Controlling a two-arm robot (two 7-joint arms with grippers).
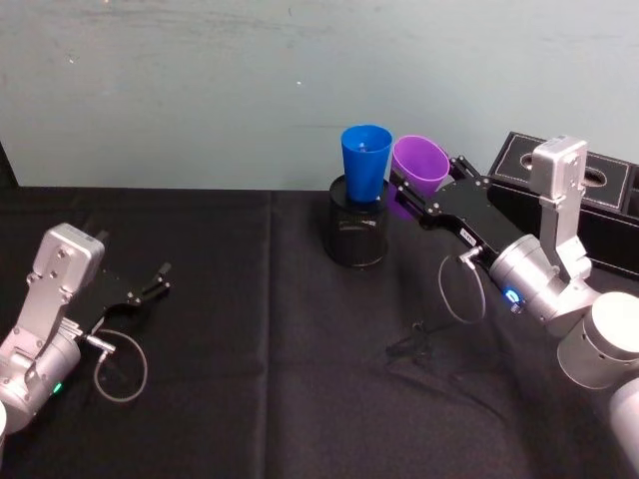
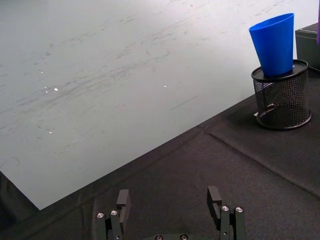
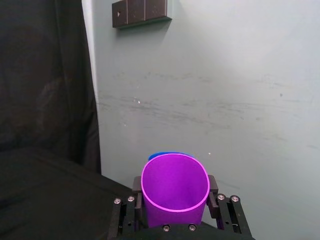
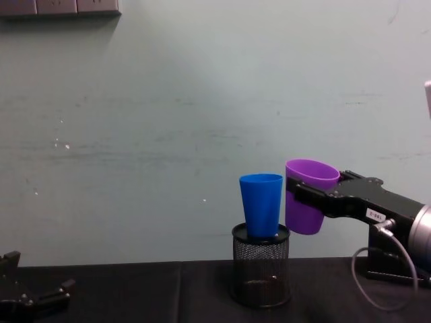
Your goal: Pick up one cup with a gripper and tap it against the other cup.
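Purple cup (image 4: 306,202) was held aloft, tilted, just beside the blue cup (image 4: 261,205) (contact unclear). Right gripper (image 1: 407,192) was clamped on its upper wall, leaving the rim free to tap. The blue cup stood raised on an upturned mesh pen holder (image 4: 261,269). Left gripper (image 1: 155,279) sat spread and empty, well apart; nothing obstructed.

The purple tumbler (image 1: 419,165) is hanging slightly tilted in the right gripper (image 1: 407,192), just at three o'clock of the blue tumbler (image 1: 365,160) standing upright on a mesh holder (image 1: 356,235).
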